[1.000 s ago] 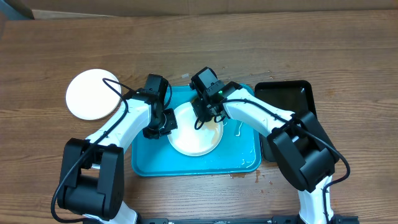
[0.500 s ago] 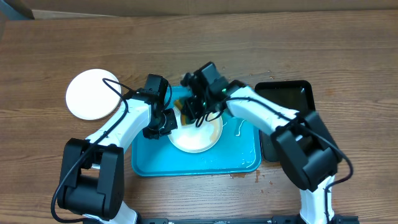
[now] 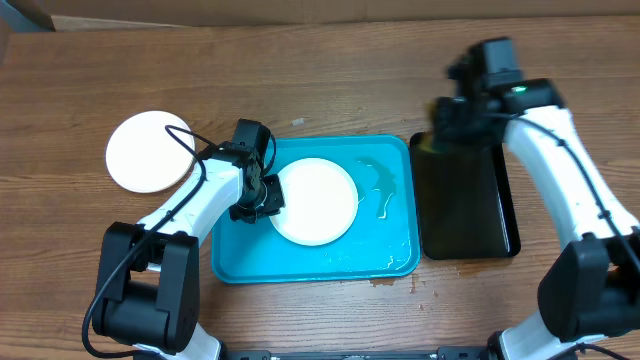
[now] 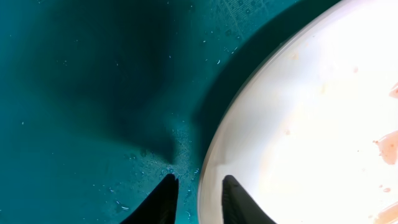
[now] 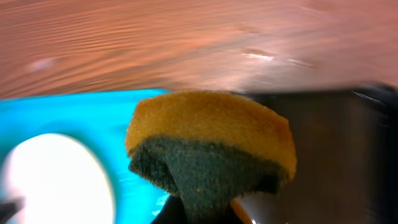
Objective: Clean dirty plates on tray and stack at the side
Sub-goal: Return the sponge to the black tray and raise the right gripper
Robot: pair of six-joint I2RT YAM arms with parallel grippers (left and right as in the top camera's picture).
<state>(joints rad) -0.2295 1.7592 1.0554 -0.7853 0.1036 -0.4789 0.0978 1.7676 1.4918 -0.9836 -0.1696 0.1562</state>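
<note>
Wooden table (image 3: 320,80): left pincer (image 4: 198,185) slightly parted astride plate (image 3: 315,200) rim; right pincer (image 5: 202,214) over black tray (image 3: 470,215) clamps sponge (image 5: 211,130).

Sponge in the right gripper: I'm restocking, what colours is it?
The sponge is yellow over dark green; right wrist view shows it best.

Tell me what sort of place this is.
Probably a robot test bench staged for dishwashing, not a real kitchen: a wooden table, a wet turquoise tray holding a smeared white plate, and a yellow-and-green sponge, but no sink in view.
</note>
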